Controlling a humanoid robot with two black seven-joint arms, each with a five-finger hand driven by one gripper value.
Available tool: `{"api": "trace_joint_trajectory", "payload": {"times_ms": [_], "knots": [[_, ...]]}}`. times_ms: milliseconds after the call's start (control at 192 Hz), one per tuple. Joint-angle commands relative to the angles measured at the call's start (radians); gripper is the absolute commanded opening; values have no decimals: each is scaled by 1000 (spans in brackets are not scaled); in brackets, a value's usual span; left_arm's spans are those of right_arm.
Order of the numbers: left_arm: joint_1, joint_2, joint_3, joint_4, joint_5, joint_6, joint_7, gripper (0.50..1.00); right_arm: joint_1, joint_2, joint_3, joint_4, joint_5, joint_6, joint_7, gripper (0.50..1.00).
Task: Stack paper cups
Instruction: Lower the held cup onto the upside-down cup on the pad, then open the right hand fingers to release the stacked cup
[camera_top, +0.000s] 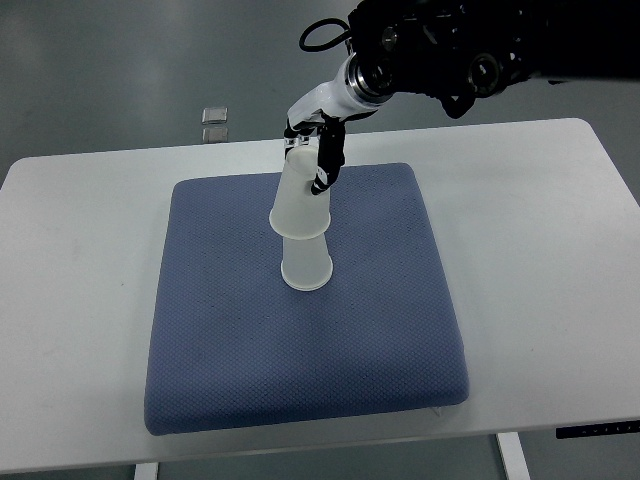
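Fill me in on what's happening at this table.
The robot's right hand, reaching in from the upper right, grips an upside-down paper cup and holds it tilted over a second upturned cup standing on the blue mat. The held cup overlaps the lower one's top but isn't seated squarely yet. No left arm shows.

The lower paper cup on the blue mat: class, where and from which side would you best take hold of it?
Grip the lower cup around its side wall near the wide rim resting on the blue mat, coming in from the left. It stands inverted and tapering, and the right hand with the upper cup occupies the top and right.
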Motion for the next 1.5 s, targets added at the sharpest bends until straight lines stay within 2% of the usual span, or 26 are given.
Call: {"api": "trace_joint_trajectory", "payload": {"times_ms": [0,538,699,966,1185,1409,1493], "knots": [[0,0,-2,0,0,0,0,1000,-2,0,5,0,5,0,0,541],[0,0,0,0,0,0,0,1000,-30,0,6,2,-9,0,0,543],[0,0,0,0,0,0,0,1000,-54,0,6,2,-12,-35,0,549],[0,0,0,0,0,0,0,1000,-79,0,6,0,-51,-37,0,552],[0,0,0,-3,0,0,0,1000,-97,0,6,0,-47,-41,0,564],[0,0,0,-3,0,0,0,1000,-137,0,8,-25,-43,-76,0,570],[0,0,0,0,0,0,0,1000,-151,0,8,-28,-43,-76,0,586]]}}
